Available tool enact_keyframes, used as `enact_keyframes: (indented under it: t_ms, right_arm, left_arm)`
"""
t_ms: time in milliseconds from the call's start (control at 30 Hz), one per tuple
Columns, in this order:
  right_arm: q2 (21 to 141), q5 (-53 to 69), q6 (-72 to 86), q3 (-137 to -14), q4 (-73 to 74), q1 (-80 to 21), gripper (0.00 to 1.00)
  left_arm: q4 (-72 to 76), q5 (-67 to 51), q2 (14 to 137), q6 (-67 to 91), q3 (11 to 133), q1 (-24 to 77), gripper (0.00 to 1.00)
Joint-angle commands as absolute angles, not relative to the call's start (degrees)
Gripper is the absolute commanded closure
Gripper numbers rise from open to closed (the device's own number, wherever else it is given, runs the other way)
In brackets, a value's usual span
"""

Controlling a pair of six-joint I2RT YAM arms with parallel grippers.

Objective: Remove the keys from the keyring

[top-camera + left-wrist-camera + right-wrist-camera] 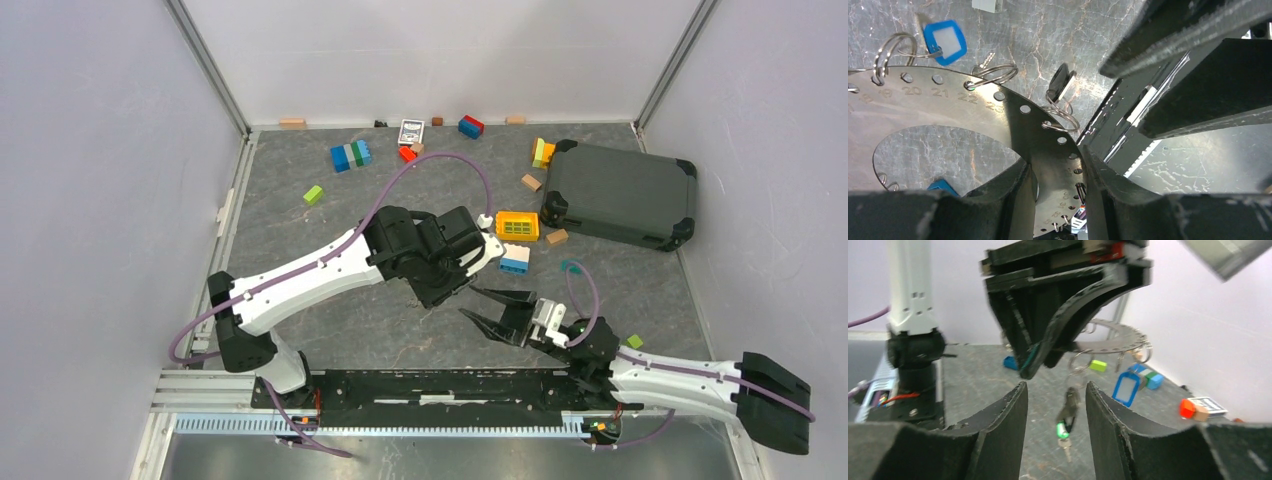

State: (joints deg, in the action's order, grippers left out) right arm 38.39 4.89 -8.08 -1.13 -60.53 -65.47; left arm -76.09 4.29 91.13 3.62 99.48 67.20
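My left gripper (1055, 165) is shut on a flat silver plate (953, 100) shaped like a ring, with numbered holes round its rim, and holds it above the table. Thin wire keyrings (1060, 117) hang from the holes. From one keyring (1079, 362) dangles a small bunch of keys (1064, 432): a black head, a green head and a silver blade at the bottom. My right gripper (1055, 387) is open, its fingers just short of the hanging keys and touching nothing. In the top view the right gripper (468, 302) sits just to the right of the left gripper (445, 285).
A blue tag (1125, 387) hangs from another ring. A dark grey case (620, 195) lies at the back right, with a yellow grid block (517, 225) and a white-and-blue brick (515, 259) beside it. Several toy bricks and a card box (411, 131) lie along the back.
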Motion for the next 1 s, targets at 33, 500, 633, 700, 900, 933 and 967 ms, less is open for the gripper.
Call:
enact_keyframes:
  t_ms: [33, 500, 633, 700, 900, 933, 967]
  right_arm:
    - [44.07, -7.06, -12.02, 3.13, -77.52, -66.60, 0.48]
    - [53.97, -6.50, -12.39, 0.39, -83.47, -67.83, 0.50]
    - [55.90, -6.71, -12.27, -1.59, -83.74, -68.20, 0.49]
    - [57.06, -7.39, -12.06, -2.14, -84.30, -68.24, 0.50]
    - [59.95, -9.14, -11.43, -3.00, -87.06, -68.29, 0.53]
    - [60.36, -9.27, -11.34, -3.29, -87.44, -68.29, 0.53]
    - [60.61, -9.28, -11.26, -3.46, -87.58, -68.27, 0.53]
  left_arm:
    - [-73.95, 2.09, 91.19, 2.03, 102.04, 66.80, 0.98]
    - [-72.96, 0.45, 91.05, 2.11, 102.37, 66.51, 0.98]
    - [-72.69, 0.26, 91.04, 2.28, 102.49, 66.49, 0.98]
    - [-72.69, 0.26, 91.05, 2.39, 102.61, 66.45, 0.98]
    - [-72.25, -1.83, 91.14, 2.56, 102.40, 66.47, 0.98]
    - [-72.21, -1.93, 91.12, 2.55, 102.40, 66.46, 0.98]
    - [-72.08, -2.02, 91.22, 2.55, 102.31, 66.45, 0.98]
